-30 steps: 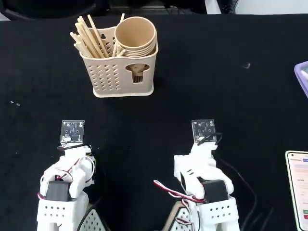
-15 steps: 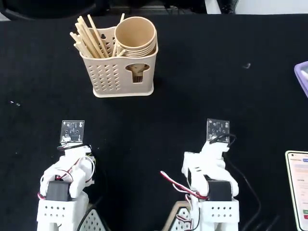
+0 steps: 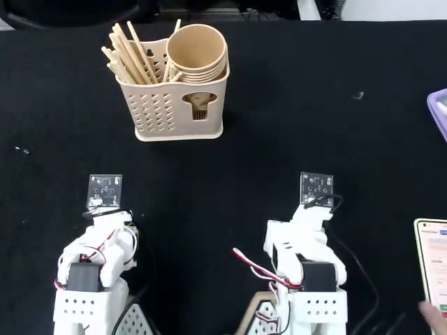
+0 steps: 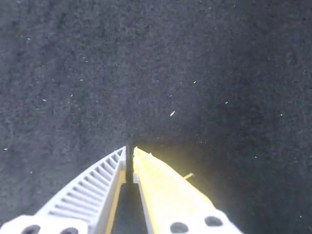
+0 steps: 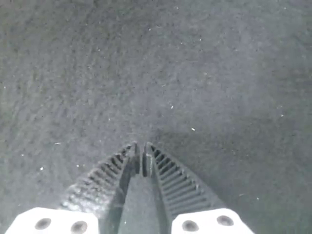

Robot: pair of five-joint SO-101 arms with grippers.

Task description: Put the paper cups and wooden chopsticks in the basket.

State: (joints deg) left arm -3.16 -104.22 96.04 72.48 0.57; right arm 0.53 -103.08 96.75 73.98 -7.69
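As it stands upright toward the far left of the counter [image 3: 314, 125], a beige plastic basket [image 3: 174, 105] with rounded corners already holds the task's goods. Its front wall is pierced with rows of small slots on one half and a keyhole-shaped cut-out on the other. A nested stack of tan paper cups [image 3: 198, 52], round rims ringed one over another and the top mouth open, fills the right-hand compartment. A fanned bundle of pale wooden chopsticks [image 3: 129, 56], slim and straight, leans leftward out of the left-hand compartment. Black, felt-like cloth flecked with lint covers the counter.

Both arms sit folded at the near edge, well apart from the basket, with bare cloth between. The left gripper [image 4: 130, 161], one finger white and ribbed and the other yellow, is clenched with tips meeting and nothing between them, just above the cloth. The right gripper [image 5: 141, 158], both fingers ribbed, is likewise pressed closed and empty. At the right edge lie a purple-rimmed tray [image 3: 438, 112] and, nearer, a flat device with a lit screen [image 3: 433, 272].
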